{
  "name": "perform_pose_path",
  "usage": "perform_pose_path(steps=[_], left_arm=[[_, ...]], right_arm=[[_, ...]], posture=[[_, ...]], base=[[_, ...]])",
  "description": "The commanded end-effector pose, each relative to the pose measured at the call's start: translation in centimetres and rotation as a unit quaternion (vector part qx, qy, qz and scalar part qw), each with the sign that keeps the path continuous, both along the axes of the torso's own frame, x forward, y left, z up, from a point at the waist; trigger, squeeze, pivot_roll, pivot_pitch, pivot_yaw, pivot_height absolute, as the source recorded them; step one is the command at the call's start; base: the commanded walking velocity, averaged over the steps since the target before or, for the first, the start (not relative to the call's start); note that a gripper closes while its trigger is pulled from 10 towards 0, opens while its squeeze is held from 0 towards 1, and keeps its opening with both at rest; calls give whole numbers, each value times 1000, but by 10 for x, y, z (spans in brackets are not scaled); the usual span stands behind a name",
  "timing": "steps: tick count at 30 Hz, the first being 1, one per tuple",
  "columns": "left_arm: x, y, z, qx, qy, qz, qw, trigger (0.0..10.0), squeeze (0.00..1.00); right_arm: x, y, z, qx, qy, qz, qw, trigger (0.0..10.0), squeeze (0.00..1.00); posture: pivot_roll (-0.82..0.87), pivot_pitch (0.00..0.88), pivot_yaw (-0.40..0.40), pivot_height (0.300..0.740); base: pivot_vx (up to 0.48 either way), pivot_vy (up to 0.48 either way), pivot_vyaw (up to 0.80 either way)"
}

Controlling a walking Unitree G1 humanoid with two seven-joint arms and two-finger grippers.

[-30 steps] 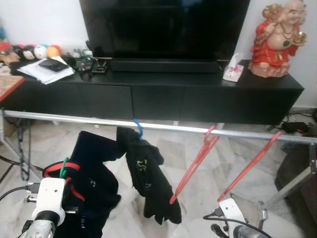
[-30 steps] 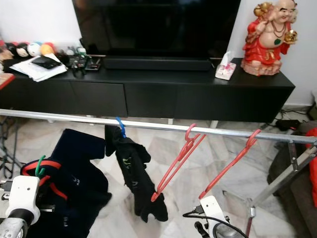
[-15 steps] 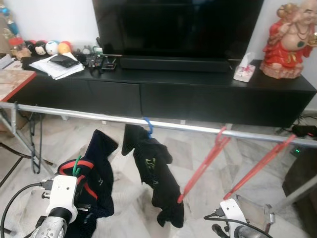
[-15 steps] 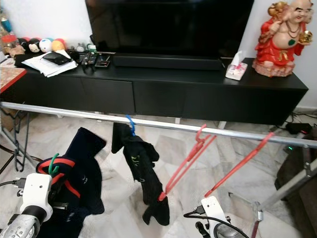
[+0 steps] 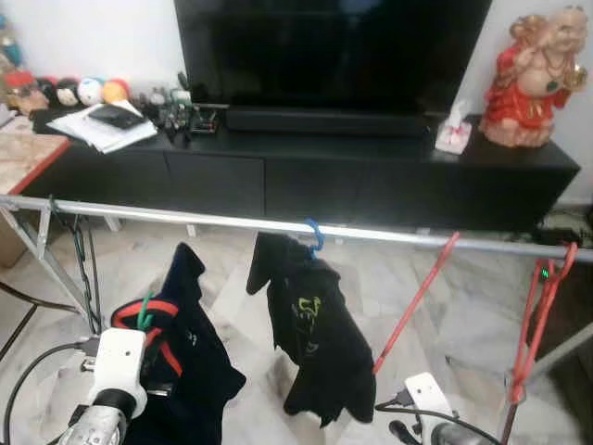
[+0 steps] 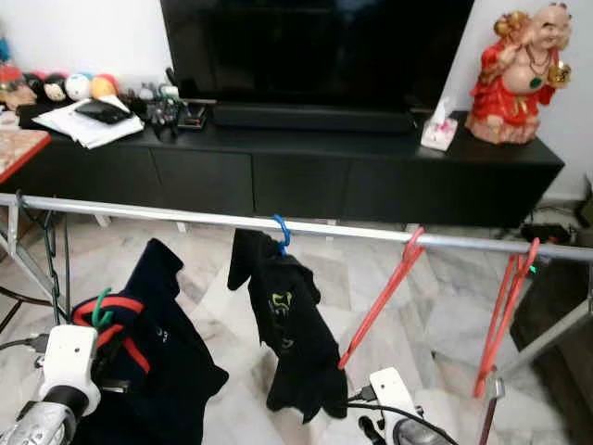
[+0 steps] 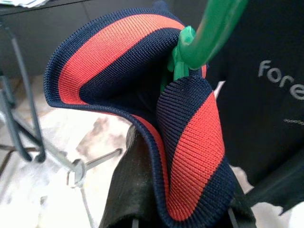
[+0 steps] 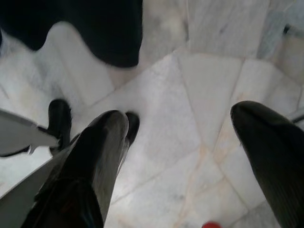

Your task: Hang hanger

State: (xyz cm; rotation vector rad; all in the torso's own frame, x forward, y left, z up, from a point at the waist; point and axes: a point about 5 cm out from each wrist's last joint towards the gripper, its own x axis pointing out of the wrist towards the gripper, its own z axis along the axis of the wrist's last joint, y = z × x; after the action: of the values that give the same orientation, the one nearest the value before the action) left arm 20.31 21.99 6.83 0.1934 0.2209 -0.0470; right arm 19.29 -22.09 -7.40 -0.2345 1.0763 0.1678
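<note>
A silver rail (image 5: 185, 219) crosses the view at mid height. On it hang a black shirt (image 5: 310, 343) on a blue hanger (image 5: 315, 234) and two bare red hangers (image 5: 415, 297) (image 5: 537, 315). Low on the left, below the rail, my left gripper (image 7: 185, 209) is shut on a green hanger (image 7: 209, 33). That hanger carries a navy garment (image 5: 185, 371) with a red-striped collar (image 7: 190, 142), which drapes over the fingers. My right gripper (image 8: 185, 142) hangs open over the marble floor at lower right, nothing between its fingers (image 8: 99, 142).
Behind the rail stands a long black TV console (image 5: 371, 176) with a TV (image 5: 334, 46), a red statue (image 5: 533, 79), a tissue box (image 5: 454, 137) and papers (image 5: 111, 125). The rack's metal leg (image 5: 56, 269) slants down at left. Bare rail runs left of the blue hanger.
The whole view has shifted as the camera moved, so the rail's hangers sit further right. The right red hanger hangs steeper now. My left gripper still holds the green hanger.
</note>
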Motion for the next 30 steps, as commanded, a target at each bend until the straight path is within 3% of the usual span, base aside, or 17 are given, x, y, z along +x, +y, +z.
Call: perform_pose_path(steps=[1, 30], left_arm=[[4, -4, 13, -7, -32, -11, 999, 10000, 0], [12, -16, 17, -5, -31, -30, 999, 10000, 0]], right_arm=[[5, -2, 3, 1, -9, -8, 1000, 10000, 0], [4, -3, 3, -8, -8, -18, 1000, 10000, 0]], posture=[[-91, 0, 2, 740], [-88, 0, 1, 740]], base=[[0, 0, 0], [9, 0, 0]])
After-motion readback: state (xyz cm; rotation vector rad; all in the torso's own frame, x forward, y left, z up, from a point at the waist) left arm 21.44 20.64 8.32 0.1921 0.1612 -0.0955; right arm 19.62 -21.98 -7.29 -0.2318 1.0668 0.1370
